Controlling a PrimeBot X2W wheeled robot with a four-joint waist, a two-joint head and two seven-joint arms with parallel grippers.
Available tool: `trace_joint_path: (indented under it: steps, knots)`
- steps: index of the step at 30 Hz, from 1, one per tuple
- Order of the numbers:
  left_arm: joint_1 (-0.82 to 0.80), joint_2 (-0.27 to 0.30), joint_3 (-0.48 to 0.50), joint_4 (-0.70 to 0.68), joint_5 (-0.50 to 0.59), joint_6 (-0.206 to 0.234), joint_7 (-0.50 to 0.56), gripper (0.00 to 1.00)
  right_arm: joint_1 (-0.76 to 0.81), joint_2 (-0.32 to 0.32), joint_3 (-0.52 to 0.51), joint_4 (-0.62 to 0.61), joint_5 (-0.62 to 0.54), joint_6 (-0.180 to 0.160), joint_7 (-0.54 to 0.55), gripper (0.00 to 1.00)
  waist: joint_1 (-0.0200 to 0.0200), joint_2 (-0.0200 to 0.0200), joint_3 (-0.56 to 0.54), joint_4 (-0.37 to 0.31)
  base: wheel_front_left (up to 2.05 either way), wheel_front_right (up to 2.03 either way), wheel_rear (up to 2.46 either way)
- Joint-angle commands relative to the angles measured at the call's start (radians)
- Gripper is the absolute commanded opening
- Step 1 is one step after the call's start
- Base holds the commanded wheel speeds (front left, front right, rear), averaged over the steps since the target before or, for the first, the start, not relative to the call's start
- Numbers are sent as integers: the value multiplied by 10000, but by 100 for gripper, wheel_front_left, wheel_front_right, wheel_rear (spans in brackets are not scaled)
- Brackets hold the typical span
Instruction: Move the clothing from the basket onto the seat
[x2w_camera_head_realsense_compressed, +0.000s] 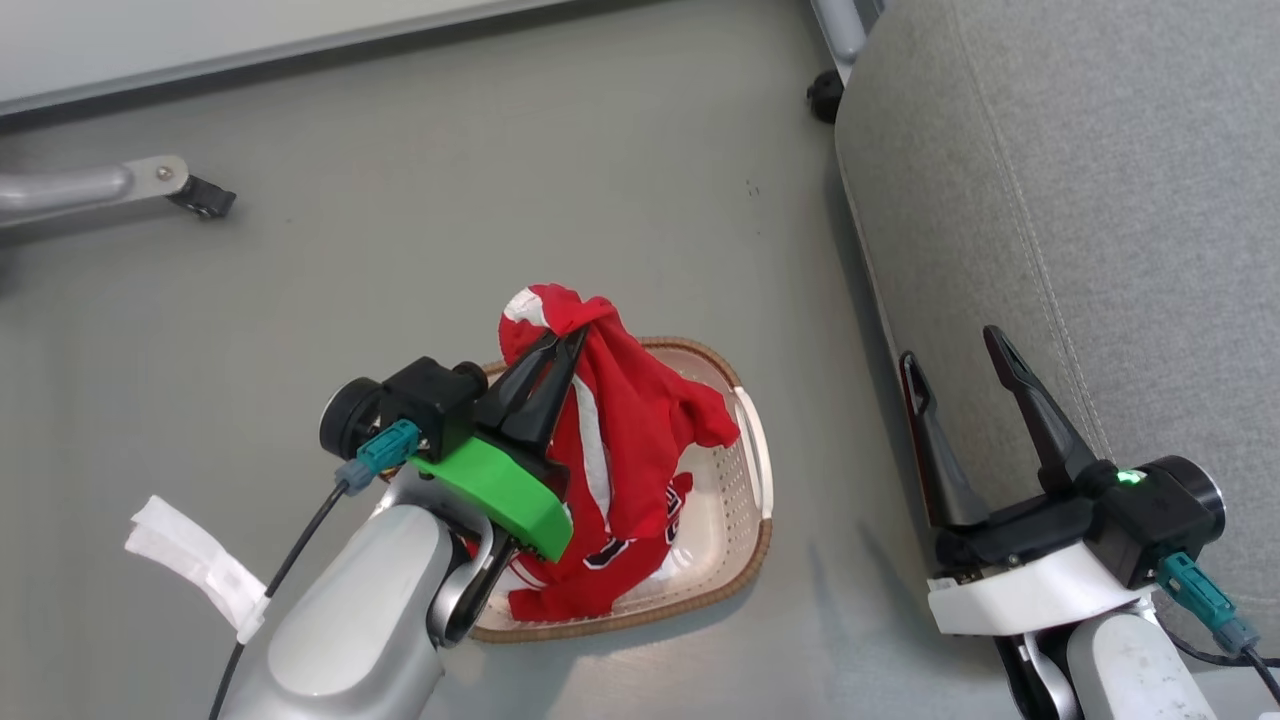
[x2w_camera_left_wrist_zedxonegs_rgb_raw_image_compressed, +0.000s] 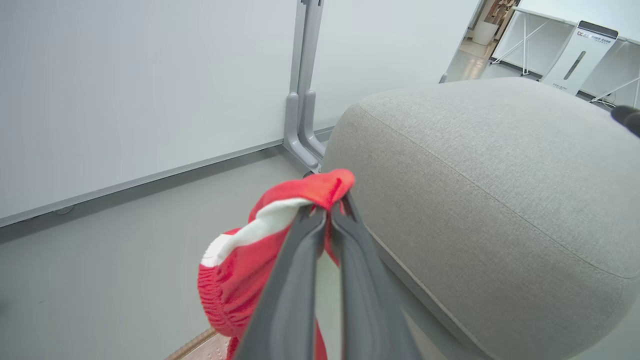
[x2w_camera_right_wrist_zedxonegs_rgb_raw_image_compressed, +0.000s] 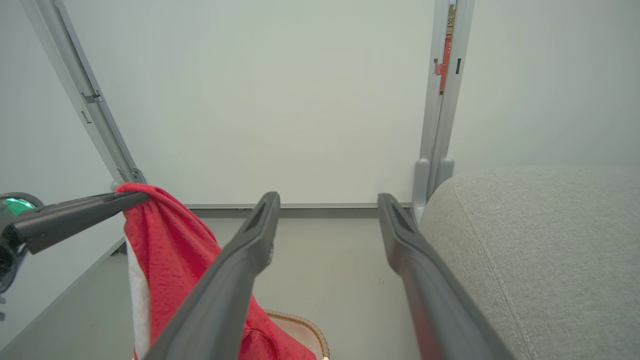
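- While the head camera looks down on a grey floor (x2w_camera_head_realsense_compressed: 500, 150), the left gripper (x2w_camera_head_realsense_compressed: 565, 340) has its fingers pinched tight on the top of the red clothing (x2w_camera_head_realsense_compressed: 630, 430). The cloth hangs down into the basket (x2w_camera_head_realsense_compressed: 755, 545), where another red garment lies, showing black-and-white lettering. The right gripper (x2w_camera_head_realsense_compressed: 948, 350) is spread wide and empty, over the edge of the grey seat (x2w_camera_head_realsense_compressed: 1100, 200), which stands to the right of the basket.
- Seen from the left wrist, the left gripper (x2w_camera_left_wrist_zedxonegs_rgb_raw_image_compressed: 330, 210) meets on a red fold of clothing (x2w_camera_left_wrist_zedxonegs_rgb_raw_image_compressed: 235, 280) with white trim. The seat (x2w_camera_left_wrist_zedxonegs_rgb_raw_image_compressed: 500, 175) rises just behind.
- Seen from the right wrist, the right gripper (x2w_camera_right_wrist_zedxonegs_rgb_raw_image_compressed: 327, 200) gapes with nothing between its fingers. The clothing (x2w_camera_right_wrist_zedxonegs_rgb_raw_image_compressed: 170, 250) hangs at left above the basket (x2w_camera_right_wrist_zedxonegs_rgb_raw_image_compressed: 300, 320), and the seat (x2w_camera_right_wrist_zedxonegs_rgb_raw_image_compressed: 550, 240) is at right.
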Motion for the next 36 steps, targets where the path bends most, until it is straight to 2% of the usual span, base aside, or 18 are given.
trace_joint_path:
  steps: [1, 8, 20, 28, 36]
  knots:
    - [239, -79, 269, -406, 234, 6, -59, 0, 221, -38, -1, 28, 86, -3, -4, 100, 0, 0, -871, 523, 0, 0, 0]
    - [613, -147, 976, -1870, 873, -36, -50, 0, 576, -36, 56, 116, 212, -3, -3, 100, 0, 0, -1390, 589, 0, 0, 0]
    - [-390, -253, 650, -3182, 1100, -51, 40, 0, 825, -36, 107, 167, 444, -3, -3, 100, 0, 0, -1927, 508, 0, 0, 0]
    - [-1356, -488, 529, -3520, 1083, -54, 305, 0, 803, -36, 197, 105, 535, -3, -3, 100, 0, 0, -1942, 402, 0, 0, 0]
    - [-1594, -618, 390, -3369, 1076, -52, 277, 0, 526, -33, 355, -231, 487, -3, -3, 100, 0, 0, -1970, 263, 0, 0, 0]
